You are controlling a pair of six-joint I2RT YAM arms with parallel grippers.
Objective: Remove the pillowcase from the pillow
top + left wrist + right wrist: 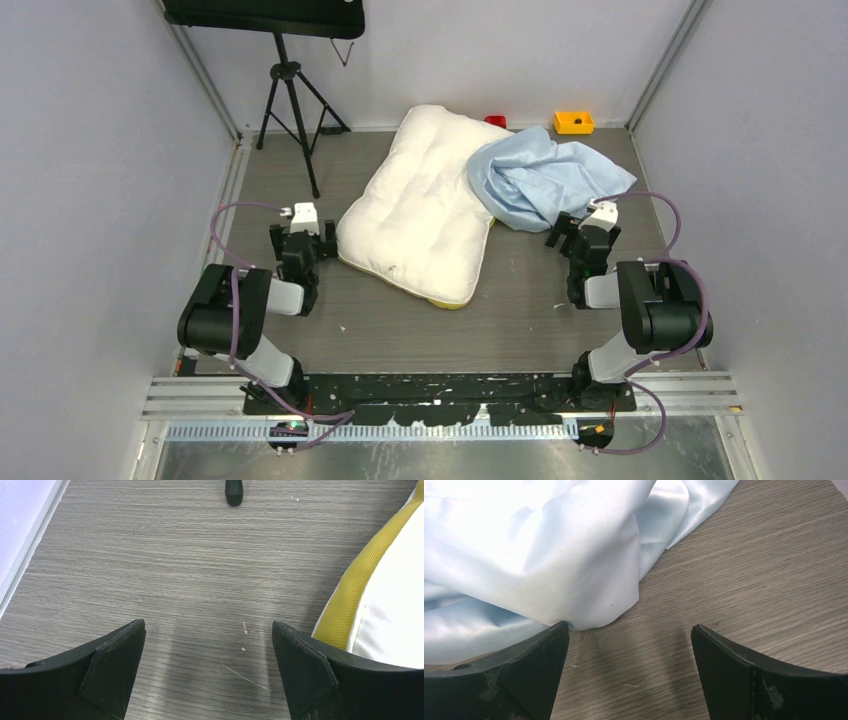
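The white quilted pillow [420, 205] lies bare in the middle of the table, its yellow side band [357, 587] showing in the left wrist view. The light-blue pillowcase [545, 178] is off it, crumpled in a heap to its right and overlapping its far right corner. My left gripper [305, 232] stands open just left of the pillow, with only bare table between its fingers. My right gripper [580, 232] is open at the near edge of the pillowcase [534, 565], whose fold ends at the left fingertip; nothing is held.
A black tripod [292, 105] stands at the back left, one foot [233, 492] ahead of my left gripper. An orange box [574, 122] and a small red thing [496, 121] sit by the back wall. Grey walls close in both sides.
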